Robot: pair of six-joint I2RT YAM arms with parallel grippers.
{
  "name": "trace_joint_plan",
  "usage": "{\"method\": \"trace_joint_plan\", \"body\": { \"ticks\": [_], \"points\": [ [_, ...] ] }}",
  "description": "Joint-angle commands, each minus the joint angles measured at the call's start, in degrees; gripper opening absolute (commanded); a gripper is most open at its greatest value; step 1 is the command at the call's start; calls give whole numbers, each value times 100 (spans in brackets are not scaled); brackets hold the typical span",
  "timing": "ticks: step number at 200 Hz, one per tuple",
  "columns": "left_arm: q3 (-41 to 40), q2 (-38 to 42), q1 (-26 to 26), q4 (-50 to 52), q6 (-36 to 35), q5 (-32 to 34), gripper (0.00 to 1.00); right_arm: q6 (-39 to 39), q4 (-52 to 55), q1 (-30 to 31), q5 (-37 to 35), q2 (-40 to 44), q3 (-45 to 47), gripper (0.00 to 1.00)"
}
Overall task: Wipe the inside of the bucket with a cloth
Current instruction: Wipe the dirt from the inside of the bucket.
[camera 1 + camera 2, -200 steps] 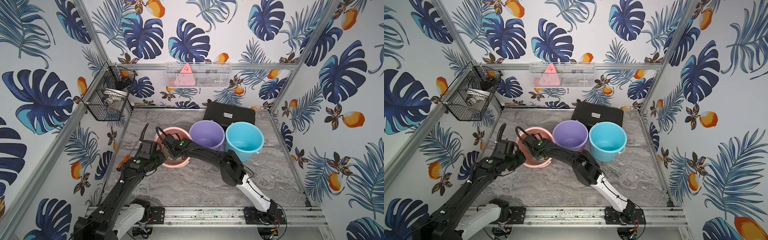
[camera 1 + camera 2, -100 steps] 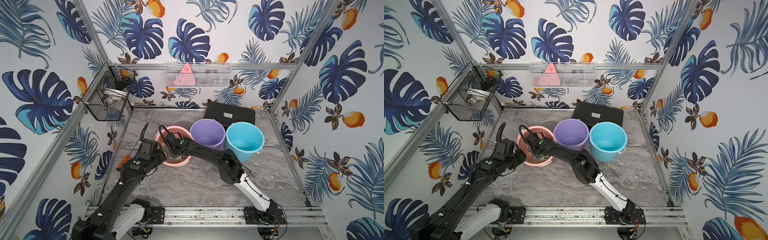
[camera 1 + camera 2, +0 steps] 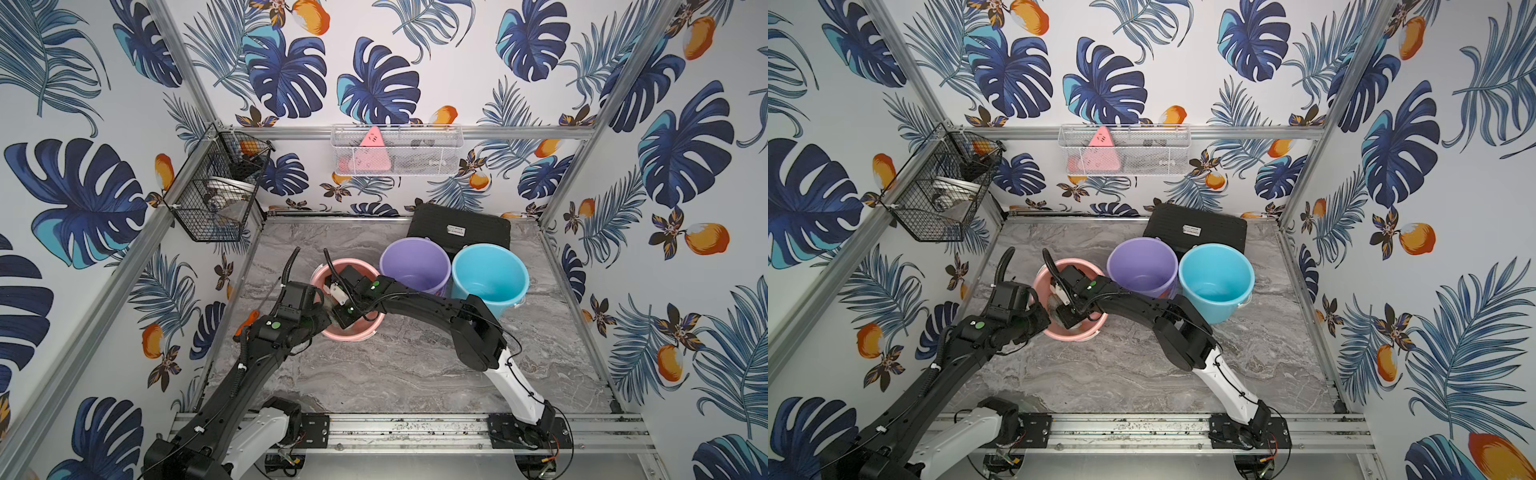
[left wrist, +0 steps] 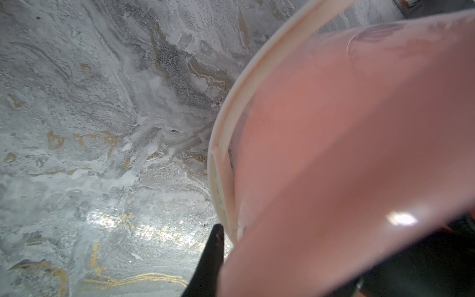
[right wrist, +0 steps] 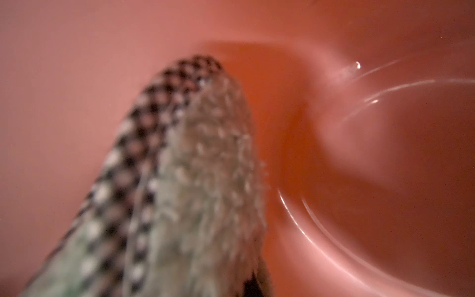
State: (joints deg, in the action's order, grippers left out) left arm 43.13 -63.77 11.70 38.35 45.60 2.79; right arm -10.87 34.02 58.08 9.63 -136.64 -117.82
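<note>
Now R pincer point(image 3: 1059, 304) clamps fuzzy cloth point(image 5: 205, 167) in glossy bucket point(image 5: 77, 77), L pincer point(image 3: 325, 321) pinches rim point(image 4: 223, 128).

Pink bucket point(image 5: 385, 159) showing glossy, smooth plastic inside, light streaks glinting on wall; cream band point(image 4: 222, 133) on its outside looking matt plastic. Cloth point(image 5: 205, 180) appearing soft, fuzzy grey-green fabric, one edge showing coarse checked weave. Tabletop point(image 3: 415, 365) looking marble-patterned, faintly sheeny, gold veins glinting. Purple bucket point(image 3: 415, 270) and blue bucket point(image 3: 490, 274) showing smooth plastic. Black basket point(image 3: 208, 224) and white basket point(image 3: 397, 160) showing wire mesh. Front rail point(image 3: 415, 428) looking like dull metal.
</note>
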Motion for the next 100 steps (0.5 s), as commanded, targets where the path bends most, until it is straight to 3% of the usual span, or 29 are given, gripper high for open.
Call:
{"method": "trace_joint_plan", "body": {
  "ticks": [1, 29, 60, 100],
  "points": [
    [-24, 53, 41, 35, -81, 135, 0, 129, 752, 19, -892, -401, -537, 0],
    [6, 149, 78, 112, -95, 209, 0, -36, 650, 28, -2836, -432, -410, 0],
    [-21, 163, 86, 137, -126, 161, 0, -11, -243, 41, -3999, 154, 469, 0],
    [-65, 83, 113, 83, -141, 152, 0, 101, 498, 49, -5104, -516, -455, 0]
  ]
}}
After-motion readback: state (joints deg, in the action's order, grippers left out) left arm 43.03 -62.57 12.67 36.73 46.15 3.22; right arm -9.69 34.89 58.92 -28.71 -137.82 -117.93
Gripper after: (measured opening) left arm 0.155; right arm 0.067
